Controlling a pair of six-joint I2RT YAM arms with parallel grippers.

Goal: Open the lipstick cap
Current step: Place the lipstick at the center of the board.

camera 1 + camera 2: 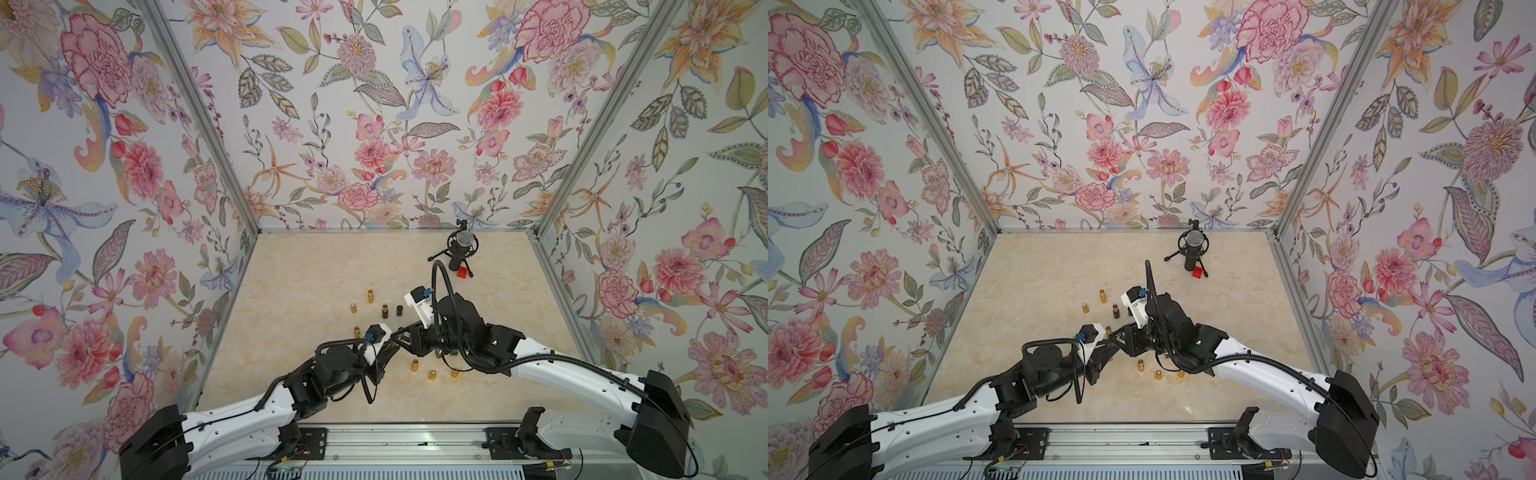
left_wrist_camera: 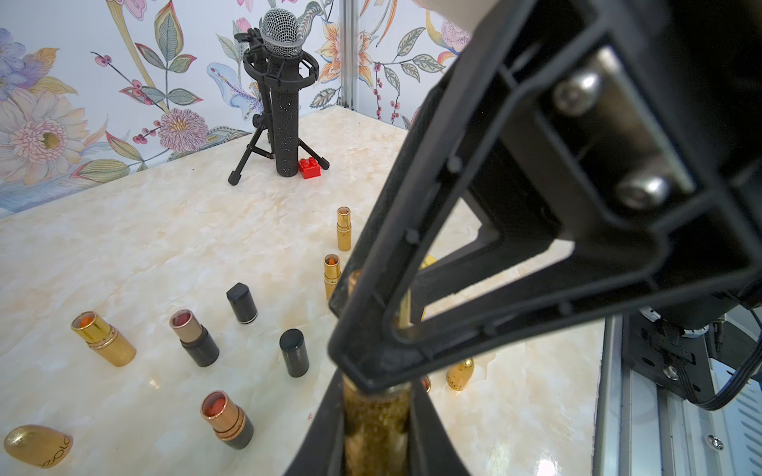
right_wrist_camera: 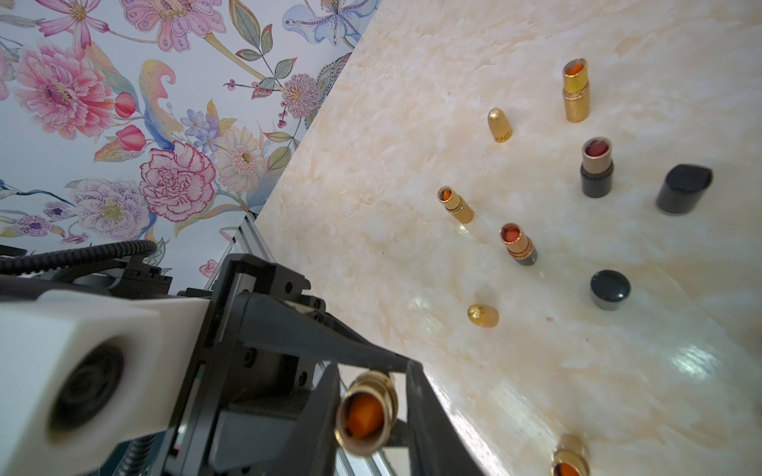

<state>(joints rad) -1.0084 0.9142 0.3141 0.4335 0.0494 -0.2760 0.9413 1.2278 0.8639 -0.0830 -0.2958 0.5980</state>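
A gold glitter lipstick (image 2: 377, 424) is held above the table, my left gripper (image 2: 377, 395) shut on its base. Its far end is bare: the right wrist view shows an open gold tube with the orange stick inside (image 3: 365, 412). No cap sits on it. My right gripper (image 3: 371, 379) is closing on that tube from the opposite side, fingers (image 2: 371, 288) around it but not yet gripping. In both top views the two grippers meet tip to tip near the table's middle (image 1: 397, 334) (image 1: 1116, 333). Loose gold caps (image 3: 499, 125) (image 3: 483, 316) lie on the table; whose they are I cannot tell.
Several open lipsticks (image 2: 103, 338) (image 2: 194, 338) (image 2: 226, 418) and black caps (image 2: 242, 303) (image 2: 294, 352) stand around the grippers. A microphone on a tripod (image 1: 460, 245) and a red brick (image 1: 461, 273) stand at the back right. A metal rail (image 1: 415, 444) runs along the front edge.
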